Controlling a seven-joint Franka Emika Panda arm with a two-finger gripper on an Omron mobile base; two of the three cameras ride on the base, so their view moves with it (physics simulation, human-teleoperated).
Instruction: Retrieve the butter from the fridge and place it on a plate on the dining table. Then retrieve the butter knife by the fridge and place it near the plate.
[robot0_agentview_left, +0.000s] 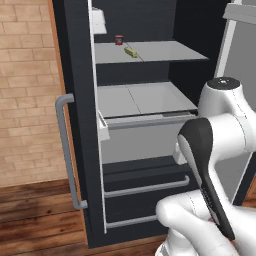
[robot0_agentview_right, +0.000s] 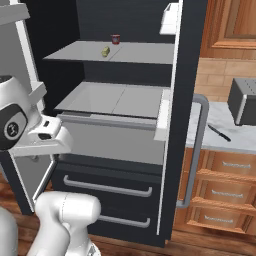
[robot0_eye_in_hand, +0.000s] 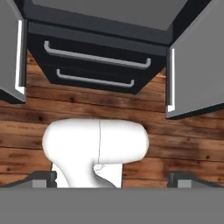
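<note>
We see a black fridge with grey shelves and grey bar handles, a pale yellow butter, a red-lidded jar, a dark knife on white-grey marble counter, tan brick wall, and brown wood floor.

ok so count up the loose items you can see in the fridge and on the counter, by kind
Butter: 1
Red-lidded jar: 1
Butter knife: 1
Toaster-like grey box: 1
Total: 4
</note>
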